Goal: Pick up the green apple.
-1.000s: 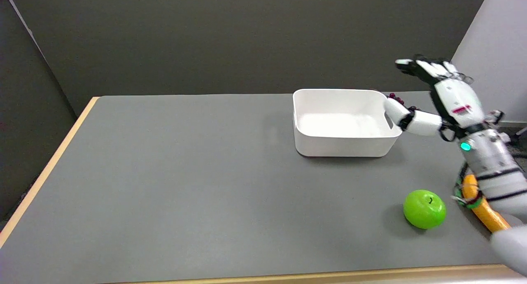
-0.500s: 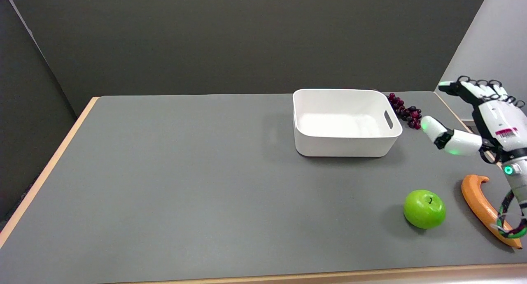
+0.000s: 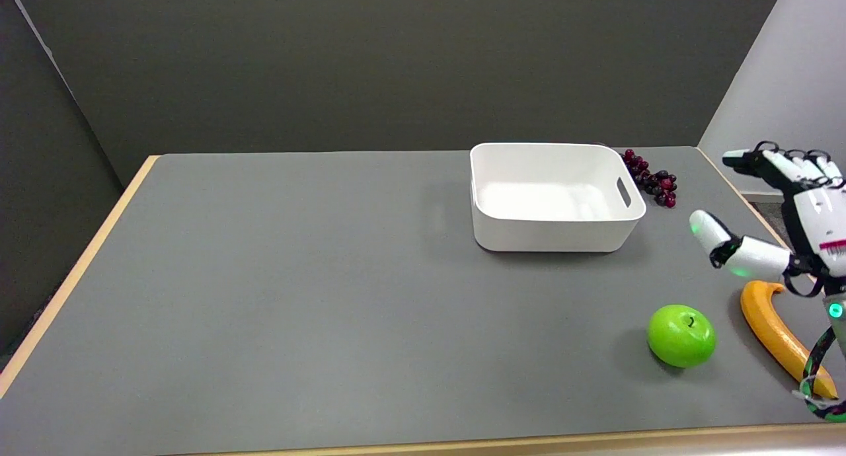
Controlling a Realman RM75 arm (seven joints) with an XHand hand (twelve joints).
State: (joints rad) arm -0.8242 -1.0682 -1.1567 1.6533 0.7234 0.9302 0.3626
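The green apple (image 3: 682,335) sits on the grey table (image 3: 297,297) near the front right, stem side up. My right hand (image 3: 786,218) hangs in the air at the right edge of the head view, above and to the right of the apple, well apart from it. Its fingers are spread and the thumb sticks out to the left. Nothing is in the hand.
A white bin (image 3: 554,195) stands at the back right of the table, with nothing visible inside. A bunch of dark red grapes (image 3: 650,178) lies just right of it. An orange banana (image 3: 776,337) lies right of the apple, partly under my wrist.
My right hand has swung from beside the bin's right rim to the right and downward, uncovering the grapes. The apple, banana and bin have stayed put.
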